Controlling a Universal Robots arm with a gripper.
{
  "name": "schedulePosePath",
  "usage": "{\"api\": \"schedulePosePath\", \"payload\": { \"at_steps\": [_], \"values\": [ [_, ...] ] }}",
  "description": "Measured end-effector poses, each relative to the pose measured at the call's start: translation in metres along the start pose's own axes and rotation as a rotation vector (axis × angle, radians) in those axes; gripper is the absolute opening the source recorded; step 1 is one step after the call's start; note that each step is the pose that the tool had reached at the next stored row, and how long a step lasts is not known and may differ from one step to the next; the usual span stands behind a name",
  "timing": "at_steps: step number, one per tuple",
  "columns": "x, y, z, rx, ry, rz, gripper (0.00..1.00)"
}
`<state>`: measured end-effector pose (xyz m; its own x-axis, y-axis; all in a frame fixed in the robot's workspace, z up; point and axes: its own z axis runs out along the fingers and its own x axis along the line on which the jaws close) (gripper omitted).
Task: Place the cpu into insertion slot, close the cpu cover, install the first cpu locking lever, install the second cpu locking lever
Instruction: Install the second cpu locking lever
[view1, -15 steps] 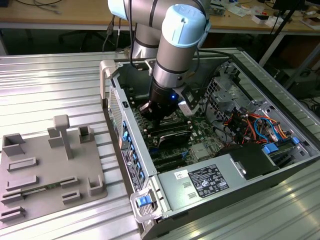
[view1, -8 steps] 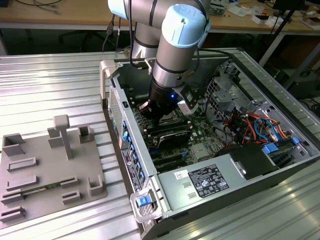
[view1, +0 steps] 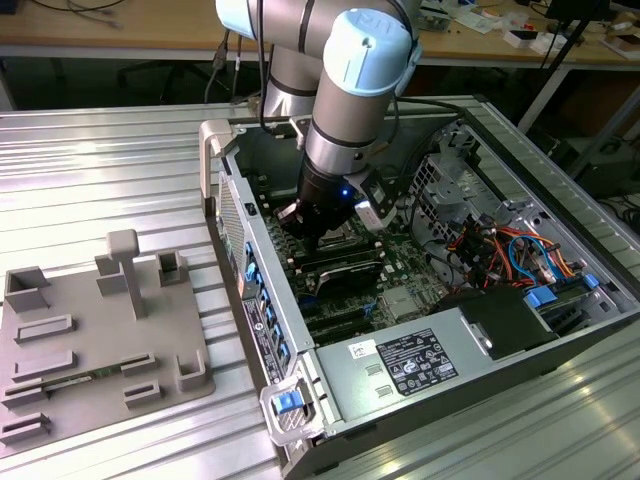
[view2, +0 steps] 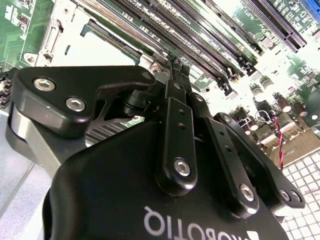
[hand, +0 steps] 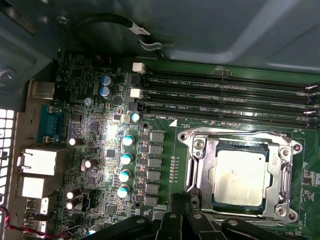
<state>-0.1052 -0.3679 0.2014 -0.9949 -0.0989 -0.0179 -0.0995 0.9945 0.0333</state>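
Observation:
The cpu (hand: 237, 172), a flat square chip with a dull silver top, lies in the insertion slot on the green motherboard. The cpu cover (hand: 197, 165), a thin silvery frame, lies flat around it; its edge also shows in the second wrist view (view2: 55, 35). My gripper (hand: 181, 201) hangs just beside the socket's edge, black fingers pressed together with nothing visible between them. The second wrist view shows the gripper (view2: 176, 65) from behind, tips meeting close to the board. From the exterior view, the gripper (view1: 318, 240) reaches down into the open computer case. I cannot make out how the locking levers stand.
Long memory slots (hand: 225, 100) run beside the socket, and a row of capacitors (hand: 127, 160) and rear ports (hand: 37, 162) lie on its other side. The case wall (hand: 200, 30) is close by. A power supply (view1: 410, 365), coloured cables (view1: 510, 250) and a grey fixture plate (view1: 100, 340) also show.

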Motion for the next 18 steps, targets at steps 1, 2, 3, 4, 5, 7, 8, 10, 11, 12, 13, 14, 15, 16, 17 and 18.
{"api": "schedulePosePath", "payload": {
  "at_steps": [1,2,3,4,5,7,8,10,11,12,13,14,15,16,17,18],
  "values": [
    [0.0,-0.0001,0.0002,0.0,0.0004,0.0,0.11],
    [0.0001,-0.0003,0.0007,0.0002,0.0013,0.0,0.11],
    [0.0001,-0.0004,0.0013,0.0003,0.0023,0.0,0.11],
    [0.0001,-0.0005,0.0016,0.0004,0.003,0.0,0.11],
    [0.0,-0.0003,0.0018,0.0024,0.0037,0.0,0.11],
    [0.0001,-0.0003,0.002,0.0108,0.0044,0.0,0.11],
    [0.0001,-0.0004,0.0019,0.013,0.0047,0.0,0.11],
    [0.0001,-0.0004,0.0016,0.0197,0.0055,0.0,0.11],
    [0.0,-0.0004,0.0008,0.0198,0.0054,0.0,0.11],
    [-0.0001,-0.0003,-0.0004,0.0193,0.0047,0.0,0.11],
    [-0.0003,-0.0001,-0.0022,0.0186,0.0036,0.0,0.11],
    [-0.0004,0.0001,-0.0044,0.0186,0.0041,0.0,0.11],
    [-0.0003,0.0001,-0.0076,0.0196,0.0054,-0.001,0.11],
    [-0.0003,0.0002,-0.0101,0.0195,0.0053,-0.001,0.11],
    [-0.0003,0.0004,-0.0127,0.0196,0.0053,-0.001,0.11],
    [-0.0003,0.0005,-0.0156,0.0195,0.0053,0.0,0.11]
  ]
}}
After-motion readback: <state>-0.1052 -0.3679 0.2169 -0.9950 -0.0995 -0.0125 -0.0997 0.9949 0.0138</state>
